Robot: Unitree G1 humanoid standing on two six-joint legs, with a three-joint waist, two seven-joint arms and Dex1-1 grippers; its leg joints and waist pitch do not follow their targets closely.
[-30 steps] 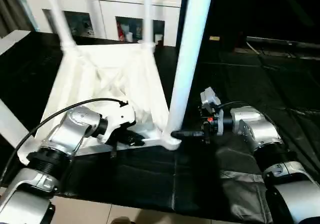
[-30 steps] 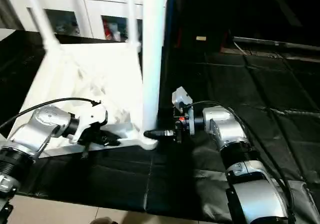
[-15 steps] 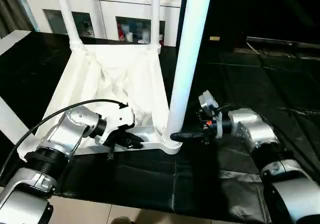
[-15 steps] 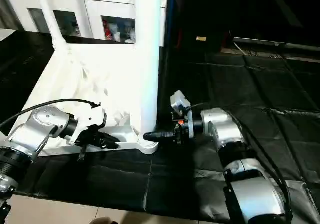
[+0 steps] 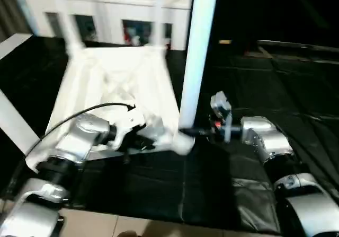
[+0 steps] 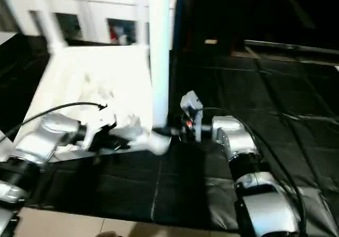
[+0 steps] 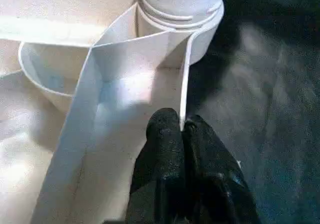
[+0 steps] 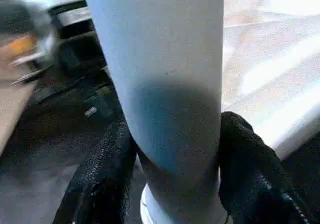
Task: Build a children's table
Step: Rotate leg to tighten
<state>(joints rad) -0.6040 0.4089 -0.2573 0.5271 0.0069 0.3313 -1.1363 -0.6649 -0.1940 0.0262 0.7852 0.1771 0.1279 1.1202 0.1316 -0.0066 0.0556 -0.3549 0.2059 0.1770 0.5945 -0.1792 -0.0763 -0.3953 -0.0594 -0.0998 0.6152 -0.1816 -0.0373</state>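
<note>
The white table top (image 5: 122, 83) lies upside down on a black mat, ribbed underside up. A thick white leg (image 5: 197, 51) stands in its near right corner socket (image 7: 181, 8). My right gripper (image 5: 186, 132) is shut on this leg just above the socket, one black finger (image 8: 107, 174) on each side of the tube. My left gripper (image 5: 143, 141) is shut on the thin upright rim (image 7: 186, 83) of the top, close to the same corner. Two more legs (image 5: 63, 14) (image 5: 158, 14) stand in the far corners.
A white glass-door cabinet (image 5: 106, 9) stands behind the table. Another white tube (image 5: 13, 125) slants across the left edge. The black mat (image 5: 275, 72) stretches to the right, with a pale floor strip (image 5: 106, 226) in front.
The near corner of the top, with both grippers on it, has shifted slightly up the picture and away from me. Both grips are unchanged.
</note>
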